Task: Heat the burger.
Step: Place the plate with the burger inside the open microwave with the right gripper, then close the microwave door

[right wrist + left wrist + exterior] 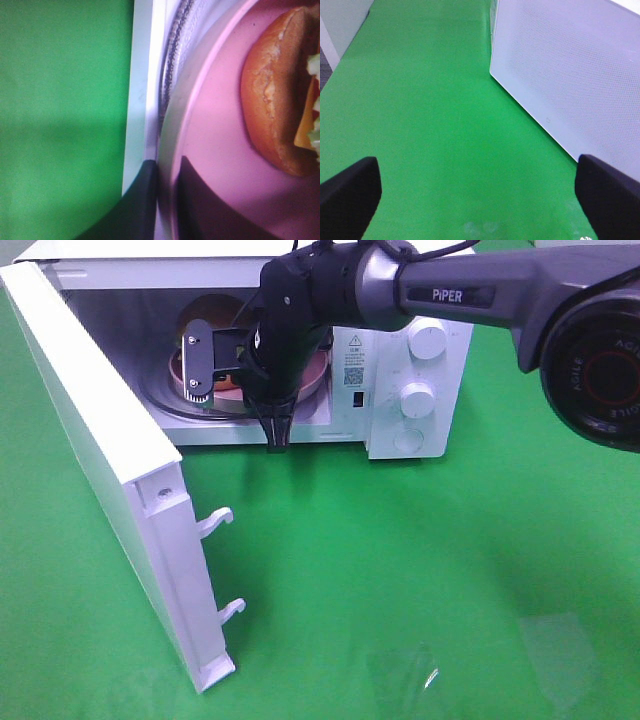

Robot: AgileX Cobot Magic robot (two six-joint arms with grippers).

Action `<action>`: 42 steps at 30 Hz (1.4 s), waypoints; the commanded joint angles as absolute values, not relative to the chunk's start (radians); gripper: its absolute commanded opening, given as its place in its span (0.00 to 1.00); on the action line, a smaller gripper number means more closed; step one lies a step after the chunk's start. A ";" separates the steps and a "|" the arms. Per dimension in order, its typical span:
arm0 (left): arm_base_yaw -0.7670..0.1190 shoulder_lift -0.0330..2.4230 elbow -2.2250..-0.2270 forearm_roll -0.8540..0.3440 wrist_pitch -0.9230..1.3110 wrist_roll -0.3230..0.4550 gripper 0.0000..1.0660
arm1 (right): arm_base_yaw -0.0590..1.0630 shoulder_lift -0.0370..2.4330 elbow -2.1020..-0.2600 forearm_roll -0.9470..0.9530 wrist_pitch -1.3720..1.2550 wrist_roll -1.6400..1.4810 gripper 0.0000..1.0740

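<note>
On the green worktop (400, 570) in front of the microwave (445, 410), no task item is seen. The microwave's door (110, 470) stands swung wide open at the microwave's front-left. Beside the microwave's perforated side wall, the left hand (477, 170) hangs over bare worktop, fingers spread wide, nothing between them.

At the front lip of the microwave's cavity, the right hand (166, 162) reaches in. Its 2 fingers lie close against the rim of the pink plate (215, 130), 1 outside the rim and 1 over the plate face: a pinch on the plate. The plate appears to sit on the glass turntable (185, 408) inside the microwave. The burger (272, 95) rests on the plate, deeper in the microwave than the pinched rim; bun, cheese and lettuce are visible.

Status, as judged: loading is essentially complete, since the burger is inside the microwave. Remaining steps:
1. Let go of the plate.
2. Draw the right arm clear of the cavity.
3. Shut the door.
4. Set the dials (428, 340) on the microwave's front panel.
</note>
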State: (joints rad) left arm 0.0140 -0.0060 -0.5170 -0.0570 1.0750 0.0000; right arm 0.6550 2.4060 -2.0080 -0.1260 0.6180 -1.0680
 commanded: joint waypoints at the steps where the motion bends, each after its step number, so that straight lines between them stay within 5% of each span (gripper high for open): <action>1: 0.014 -0.021 -0.516 -0.064 1.067 0.000 0.94 | 0.662 2.403 -2.022 -0.042 0.566 -1.131 0.07; 19: 0.014 -0.021 -0.516 -0.064 1.067 0.000 0.94 | 0.690 2.403 -2.022 0.012 0.551 -1.164 0.12; 24: 0.014 -0.021 -0.516 -0.064 1.067 0.000 0.94 | 0.690 2.396 -2.022 0.012 0.563 -1.108 0.23; 28: 0.014 -0.021 -0.516 -0.064 1.067 0.000 0.94 | 0.690 2.381 -2.022 -0.016 0.565 -1.037 0.41; 42: 0.014 -0.021 -0.516 -0.064 1.067 0.000 0.94 | 0.688 2.325 -1.973 -0.019 0.613 -0.971 0.59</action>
State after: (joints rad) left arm 0.0140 -0.0060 -0.5170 -0.0570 1.0750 0.0000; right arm 0.6890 2.3610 -2.0020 -0.0210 0.6010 -0.9810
